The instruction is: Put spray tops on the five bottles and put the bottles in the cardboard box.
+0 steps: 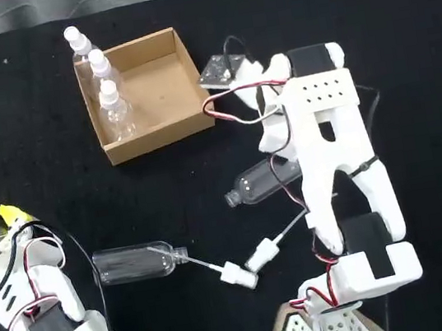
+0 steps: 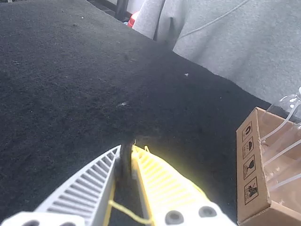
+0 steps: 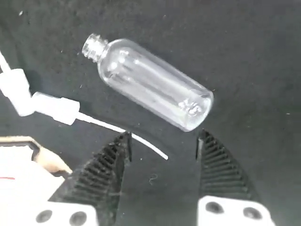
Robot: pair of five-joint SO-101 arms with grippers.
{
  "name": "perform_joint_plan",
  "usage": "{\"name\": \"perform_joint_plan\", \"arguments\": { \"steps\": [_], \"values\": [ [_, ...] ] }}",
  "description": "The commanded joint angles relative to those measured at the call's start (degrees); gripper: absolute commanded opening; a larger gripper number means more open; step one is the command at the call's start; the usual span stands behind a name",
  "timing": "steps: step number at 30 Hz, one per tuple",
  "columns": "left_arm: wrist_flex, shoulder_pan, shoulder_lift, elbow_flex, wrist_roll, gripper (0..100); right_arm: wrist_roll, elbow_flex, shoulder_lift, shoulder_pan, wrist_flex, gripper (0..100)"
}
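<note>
Table [image 1: 402, 38]: black, with two bottles and two loose tops lying toward its near edge.
Box [image 1: 159, 139]: toward the far left corner, with three capped bottles [image 1: 112, 107] standing along its left wall.
Right claw [image 3: 164, 139]: jaws spread wide and empty, poised just beside the base of the bare bottle [image 3: 150, 89], which lies on its side near the table's middle. Close off-centre and you will likely send that round body rolling.
Left claw [image 2: 128, 149]: fingers pressed together on nothing, by the left edge, so it steadies nothing.
Second bottle [image 1: 136, 263]: on its side closer to the near edge, with a top [image 1: 238, 276] whose tube meets its mouth. You cannot tell how far the tube is seated, and a nudge could pull it free.
Other top [image 1: 263, 252]: its tube [image 3: 141, 140] runs between your open jaws, so you risk pinching it along with the bottle.
</note>
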Motion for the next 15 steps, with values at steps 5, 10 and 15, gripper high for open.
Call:
{"name": "perform_joint_plan", "arguments": {
  "steps": [5, 10, 15],
  "values": [
    [-1.5, -0.1, -0.5, 1.3, -0.4, 3, 2.1, 3.8, -2.9, -2.8, -3.1, 19.6],
    [-1.5, -0.1, -0.5, 1.3, -0.4, 3, 4.8, 6.4, -2.9, -4.2, -4.6, 19.6],
    [-1.5, -0.1, -0.5, 1.3, -0.4, 3, 7.7, 6.5, -2.9, -4.7, -4.6, 19.6]
  ]
}}
